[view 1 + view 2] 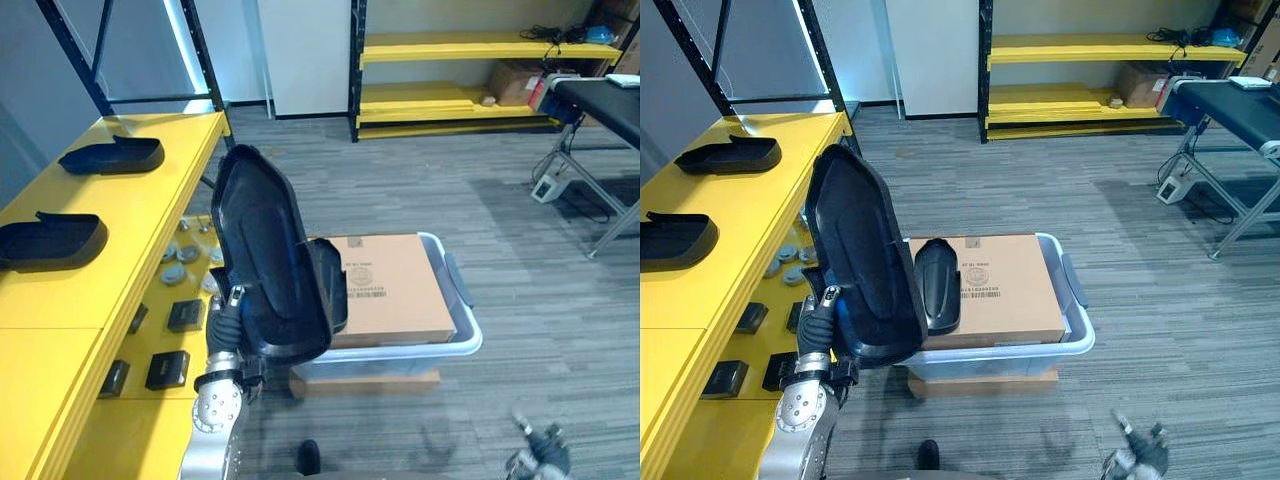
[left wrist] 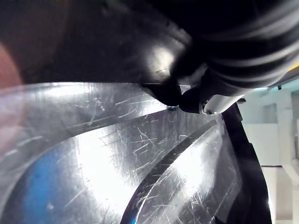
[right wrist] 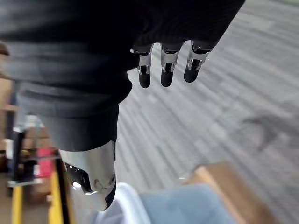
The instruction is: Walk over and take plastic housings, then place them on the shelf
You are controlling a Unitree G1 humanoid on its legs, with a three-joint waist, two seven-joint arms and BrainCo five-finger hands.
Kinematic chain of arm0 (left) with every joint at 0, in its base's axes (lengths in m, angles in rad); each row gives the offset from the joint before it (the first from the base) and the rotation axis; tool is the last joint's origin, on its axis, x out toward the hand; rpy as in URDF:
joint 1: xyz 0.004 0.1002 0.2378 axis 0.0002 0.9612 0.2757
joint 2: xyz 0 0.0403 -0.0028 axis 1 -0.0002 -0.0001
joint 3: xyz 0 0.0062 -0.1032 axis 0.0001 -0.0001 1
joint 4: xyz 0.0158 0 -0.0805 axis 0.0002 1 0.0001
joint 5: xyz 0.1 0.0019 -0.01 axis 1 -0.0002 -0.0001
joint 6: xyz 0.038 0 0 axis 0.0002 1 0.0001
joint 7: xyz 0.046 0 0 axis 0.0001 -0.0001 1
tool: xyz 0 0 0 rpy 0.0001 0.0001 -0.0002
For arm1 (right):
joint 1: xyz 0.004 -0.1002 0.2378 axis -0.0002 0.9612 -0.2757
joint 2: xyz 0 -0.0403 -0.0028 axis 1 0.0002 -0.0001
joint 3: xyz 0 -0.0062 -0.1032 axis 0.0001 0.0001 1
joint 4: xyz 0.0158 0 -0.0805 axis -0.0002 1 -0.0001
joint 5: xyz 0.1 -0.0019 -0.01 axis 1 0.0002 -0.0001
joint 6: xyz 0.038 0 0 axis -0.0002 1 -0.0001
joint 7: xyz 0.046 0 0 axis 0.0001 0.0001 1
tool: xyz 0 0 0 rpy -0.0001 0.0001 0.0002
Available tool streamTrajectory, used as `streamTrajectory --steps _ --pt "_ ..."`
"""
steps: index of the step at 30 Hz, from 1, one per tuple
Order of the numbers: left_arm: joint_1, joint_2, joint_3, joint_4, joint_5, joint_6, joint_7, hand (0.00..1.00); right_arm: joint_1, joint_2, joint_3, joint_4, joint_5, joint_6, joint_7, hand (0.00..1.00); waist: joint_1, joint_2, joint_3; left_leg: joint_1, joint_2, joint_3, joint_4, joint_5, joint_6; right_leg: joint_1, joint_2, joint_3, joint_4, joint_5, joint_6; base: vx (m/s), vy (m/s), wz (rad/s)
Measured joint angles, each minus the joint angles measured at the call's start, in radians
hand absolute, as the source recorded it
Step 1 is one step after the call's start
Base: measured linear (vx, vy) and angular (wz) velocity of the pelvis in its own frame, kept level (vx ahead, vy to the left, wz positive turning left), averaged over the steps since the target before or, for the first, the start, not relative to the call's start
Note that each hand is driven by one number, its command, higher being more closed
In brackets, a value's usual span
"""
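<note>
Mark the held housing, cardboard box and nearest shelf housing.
held housing (image 1: 265, 250): left eye view, broad face.
cardboard box (image 1: 410, 290): left eye view, top panel.
nearest shelf housing (image 1: 55, 245): left eye view, side wall.

Big housing (image 1: 265, 255): glossy black long shell, near upright, centre-left of frame, lower end gripped by left hand (image 1: 228, 318). Small housing (image 1: 937, 285): black, lies on cardboard box (image 1: 400, 285), centre. Far housing (image 1: 112, 156) & near housing (image 1: 50, 242): black, flat on yellow shelf (image 1: 130, 215), upper left, well apart.
</note>
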Motion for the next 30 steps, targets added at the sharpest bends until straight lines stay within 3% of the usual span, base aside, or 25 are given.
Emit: streamTrajectory --steps 4,5,7,8,9,11,12,16,18,19,20,21,22,24,27,30 --pt "0.003 -0.046 -0.024 -0.058 -0.02 0.0 -0.012 1.0 -0.013 0.018 0.089 -0.01 -0.055 0.011 0.026 0.0 0.028 0.015 0.048 -0.153 -0.034 -0.075 0.139 -0.049 0.002 -0.017 -0.027 -0.225 0.093 -0.052 -0.001 -0.08 -0.019 1.68" --pt "-0.001 -0.049 -0.034 -0.068 -0.023 -0.001 -0.017 1.0 -0.015 0.022 0.096 -0.011 -0.064 0.01 0.025 0.0 0.034 -0.017 0.066 -0.185 -0.039 -0.04 0.175 -0.102 0.017 -0.011 -0.067 -0.318 0.087 -0.056 -0.005 -0.03 0.044 2.22" --pt "-0.003 -0.056 -0.041 -0.075 -0.024 -0.001 -0.016 1.0 -0.034 0.013 0.098 -0.023 -0.078 0.009 0.024 0.0 0.052 -0.015 0.085 -0.246 -0.001 0.137 0.334 -0.138 0.068 0.014 -0.104 -0.44 0.113 -0.069 -0.001 0.01 0.036 2.09" --pt "-0.001 -0.064 -0.044 -0.072 -0.024 0.0 -0.017 1.0 -0.038 0.007 0.099 -0.04 -0.086 0.007 0.024 0.0 0.049 -0.007 0.089 -0.236 0.073 0.29 0.398 -0.163 0.1 0.041 -0.111 -0.521 0.142 -0.083 0.016 0.07 0.032 1.99" --pt "-0.012 -0.062 -0.048 -0.068 -0.024 0.0 -0.016 1.0 -0.049 0.004 0.101 -0.048 -0.09 0.008 0.024 0.0 0.045 0.001 0.092 -0.209 0.107 0.417 0.391 -0.219 0.103 0.07 -0.141 -0.593 0.185 -0.1 0.029 0.08 0.041 1.89" --pt "-0.014 -0.057 -0.062 -0.068 -0.027 -0.008 -0.017 1.0 -0.063 -0.002 0.121 -0.058 -0.091 0.008 0.024 0.0 0.046 -0.011 0.093 -0.175 0.132 0.599 0.386 -0.251 0.123 0.103 -0.174 -0.672 0.192 -0.099 0.029 0.15 0.088 1.54" --pt "-0.021 -0.053 -0.07 -0.058 -0.034 -0.017 -0.018 1.0 -0.088 -0.008 0.124 -0.052 -0.091 0.011 0.023 0.0 0.05 -0.013 0.092 -0.173 0.126 0.646 0.388 -0.267 0.131 0.119 -0.183 -0.702 0.178 -0.1 0.029 0.18 0.111 1.21" --pt "-0.061 -0.047 -0.07 0.034 -0.055 -0.032 -0.019 1.0 -0.184 0.006 0.124 -0.025 -0.097 0.018 0.02 0.0 0.054 -0.017 0.087 -0.185 0.06 0.608 0.407 -0.314 0.136 0.148 -0.204 -0.708 0.147 -0.101 0.019 0.12 0.154 0.42" --pt "-0.073 -0.041 -0.074 0.069 -0.055 -0.03 -0.022 1.0 -0.194 0.012 0.123 -0.022 -0.123 0.03 0.018 0.0 0.05 -0.02 0.085 -0.178 0.032 0.59 0.421 -0.341 0.154 0.137 -0.255 -0.683 0.244 -0.099 -0.033 0.15 0.195 0.37" --pt "-0.077 -0.04 -0.092 0.08 -0.054 -0.027 -0.023 1.0 -0.191 0.014 0.125 -0.018 -0.13 0.033 0.017 0.0 0.043 -0.016 0.084 -0.168 0.018 0.568 0.417 -0.349 0.156 0.096 -0.292 -0.607 0.359 -0.096 -0.112 0.16 0.194 0.46" --pt "-0.09 -0.032 -0.104 0.1 -0.054 -0.026 -0.024 1.0 -0.187 0.017 0.128 -0.007 -0.13 0.035 0.016 0.0 0.038 -0.017 0.084 -0.148 0.003 0.545 0.395 -0.35 0.152 0.041 -0.286 -0.48 0.436 -0.11 -0.11 0.19 0.205 0.57" --pt "-0.099 -0.015 -0.11 0.115 -0.053 -0.023 -0.026 1.0 -0.185 0.016 0.137 -0.001 -0.13 0.038 0.013 0.0 0.035 -0.016 0.084 -0.114 -0.012 0.522 0.352 -0.339 0.137 -0.022 -0.254 -0.355 0.483 -0.135 -0.08 0.17 0.14 0.43" --pt "-0.098 -0.01 -0.109 0.117 -0.053 -0.023 -0.026 1.0 -0.185 0.016 0.139 -0.001 -0.13 0.038 0.012 0.0 0.031 -0.015 0.084 -0.096 -0.018 0.511 0.332 -0.334 0.131 -0.052 -0.237 -0.311 0.493 -0.147 -0.077 0.17 0.121 0.44" --pt "-0.103 0.002 -0.103 0.119 -0.053 -0.025 -0.024 1.0 -0.182 0.015 0.156 -0.002 -0.13 0.036 0.011 0.0 0.013 -0.013 0.083 -0.041 -0.039 0.468 0.283 -0.313 0.152 -0.167 -0.172 -0.187 0.472 -0.173 -0.057 0.15 0.108 0.51" --pt "-0.141 0.006 -0.108 0.145 -0.053 -0.025 -0.015 1.0 -0.167 0.016 0.178 -0.003 -0.13 0.035 0.012 0.0 -0.015 -0.011 0.084 -0.013 -0.063 0.392 0.284 -0.305 0.166 -0.268 -0.105 -0.018 0.363 -0.16 -0.031 0.18 0.048 0.99" --pt "-0.138 0.008 -0.11 0.148 -0.052 -0.026 -0.003 1.0 -0.134 0.014 0.186 -0.024 -0.129 0.032 0.011 0.0 -0.015 -0.019 0.077 0.03 -0.108 0.316 0.271 -0.307 0.164 -0.315 -0.093 0.103 0.299 -0.121 0.013 0.19 0.03 1.06"
